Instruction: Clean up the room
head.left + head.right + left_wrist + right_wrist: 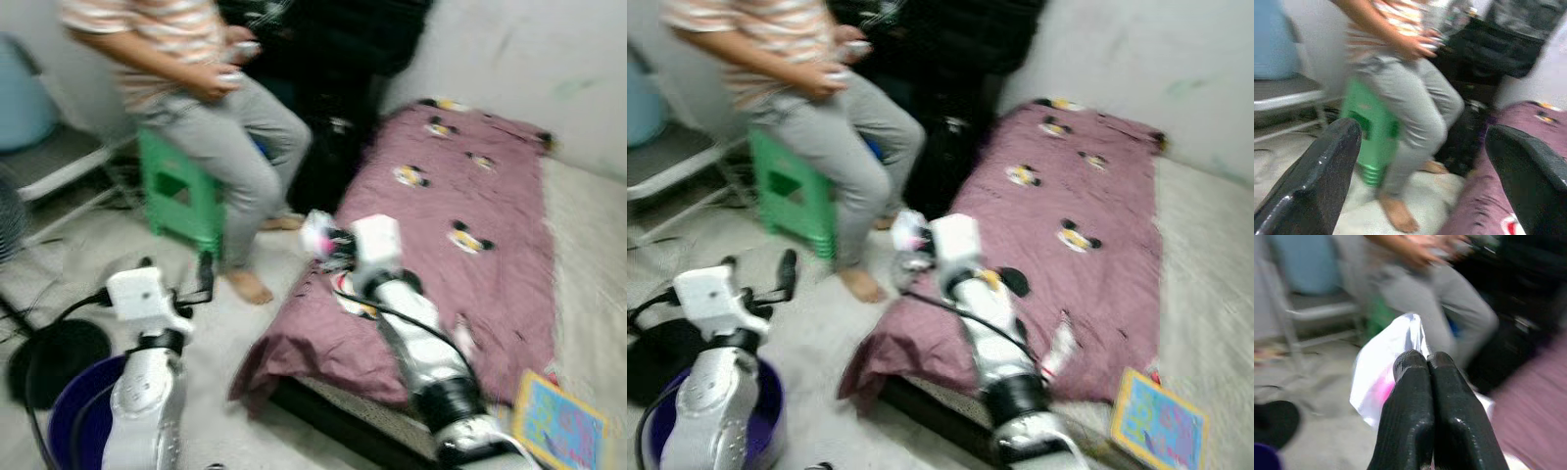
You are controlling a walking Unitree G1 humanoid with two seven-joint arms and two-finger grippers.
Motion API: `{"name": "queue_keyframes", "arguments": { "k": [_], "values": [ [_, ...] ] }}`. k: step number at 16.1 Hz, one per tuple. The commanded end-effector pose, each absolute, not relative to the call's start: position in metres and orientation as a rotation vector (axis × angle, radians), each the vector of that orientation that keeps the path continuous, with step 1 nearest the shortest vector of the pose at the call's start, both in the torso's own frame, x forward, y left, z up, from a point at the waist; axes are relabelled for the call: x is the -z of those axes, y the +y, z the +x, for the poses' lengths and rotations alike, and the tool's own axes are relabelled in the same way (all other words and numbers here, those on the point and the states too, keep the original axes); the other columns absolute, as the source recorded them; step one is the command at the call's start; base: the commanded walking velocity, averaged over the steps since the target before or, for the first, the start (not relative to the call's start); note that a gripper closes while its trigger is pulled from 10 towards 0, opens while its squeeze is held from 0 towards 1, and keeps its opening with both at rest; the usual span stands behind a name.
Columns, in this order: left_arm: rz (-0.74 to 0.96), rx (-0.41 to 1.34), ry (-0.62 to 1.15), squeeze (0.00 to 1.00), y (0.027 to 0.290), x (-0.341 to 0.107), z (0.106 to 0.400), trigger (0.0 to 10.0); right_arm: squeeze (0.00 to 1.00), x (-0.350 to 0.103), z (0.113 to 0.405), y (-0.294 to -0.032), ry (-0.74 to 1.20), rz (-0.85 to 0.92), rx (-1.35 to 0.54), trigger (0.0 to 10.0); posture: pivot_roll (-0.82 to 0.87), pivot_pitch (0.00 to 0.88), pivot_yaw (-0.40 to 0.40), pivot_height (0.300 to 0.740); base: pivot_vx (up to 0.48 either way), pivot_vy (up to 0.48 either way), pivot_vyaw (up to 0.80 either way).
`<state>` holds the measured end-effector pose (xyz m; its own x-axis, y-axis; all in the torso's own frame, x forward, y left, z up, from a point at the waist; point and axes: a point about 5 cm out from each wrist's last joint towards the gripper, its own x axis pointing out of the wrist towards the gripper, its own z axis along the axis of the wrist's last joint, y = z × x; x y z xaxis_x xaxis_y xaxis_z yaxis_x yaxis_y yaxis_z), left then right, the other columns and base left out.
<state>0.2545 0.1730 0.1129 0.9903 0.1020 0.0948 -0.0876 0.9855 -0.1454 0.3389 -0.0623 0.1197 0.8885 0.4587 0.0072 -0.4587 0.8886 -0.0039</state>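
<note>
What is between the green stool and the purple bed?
The person's leg and bare foot on the floor, between the green stool and the purple bed, in the left eye view.

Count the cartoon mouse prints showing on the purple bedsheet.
6 on the purple sheet: far end, one by the right arm. Arm may hide others.

white/pink plastic wrapper (1382, 369) | crumpled | pinched in right hand (1425, 361) | above maroon bed edge (294, 343)
</note>
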Motion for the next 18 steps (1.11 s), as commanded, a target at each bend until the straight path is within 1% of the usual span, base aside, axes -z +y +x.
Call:
{"name": "queue_keyframes", "arguments": {
  "k": [1, 2, 3, 6, 10, 15, 17, 18],
  "values": [
    [-0.142, -0.080, -0.118, 0.00, 0.167, -0.117, 0.255, 10.0, 0.00, -0.118, 0.341, -0.072, -0.003, -0.011, -0.449, 10.0, 0.06, 0.011, -0.120, 0.740, 0.000, 0.000, 0.78],
    [-0.140, -0.077, -0.121, 0.00, 0.166, -0.119, 0.257, 10.0, 0.00, -0.116, 0.340, -0.072, -0.003, -0.005, -0.445, 10.0, 0.06, 0.015, -0.108, 0.740, 0.000, 0.000, 0.78],
    [-0.125, -0.043, -0.142, 0.00, 0.162, -0.128, 0.266, 10.0, 0.00, -0.112, 0.336, -0.071, 0.001, 0.008, -0.442, 10.0, 0.04, 0.030, -0.104, 0.740, 0.000, 0.000, 0.77],
    [-0.126, -0.049, -0.124, 0.00, 0.164, -0.123, 0.267, 10.0, 0.00, -0.109, 0.331, -0.072, 0.001, 0.001, -0.447, 10.0, 0.00, 0.038, -0.087, 0.740, 0.000, 0.000, 0.77],
    [-0.142, 0.002, -0.099, 0.00, 0.149, -0.119, 0.266, 10.0, 0.00, -0.106, 0.328, -0.077, 0.001, -0.007, -0.437, 10.0, -0.02, 0.046, -0.065, 0.740, 0.000, 0.000, 0.70],
    [-0.143, -0.007, -0.105, 0.00, 0.149, -0.119, 0.266, 10.0, 0.00, -0.107, 0.322, -0.060, 0.000, -0.018, -0.514, 10.0, 0.00, 0.049, -0.096, 0.740, 0.000, 0.000, 0.68],
    [-0.143, -0.010, -0.101, 0.00, 0.150, -0.118, 0.264, 10.0, 0.00, -0.107, 0.322, -0.058, -0.002, -0.022, -0.525, 10.0, 0.01, 0.050, -0.097, 0.740, 0.000, 0.000, 0.00],
    [-0.143, -0.009, -0.099, 0.00, 0.150, -0.117, 0.264, 10.0, 0.00, -0.108, 0.322, -0.058, -0.005, -0.028, -0.525, 10.0, 0.00, 0.050, -0.096, 0.740, 0.000, 0.000, 0.56]
  ]
}}
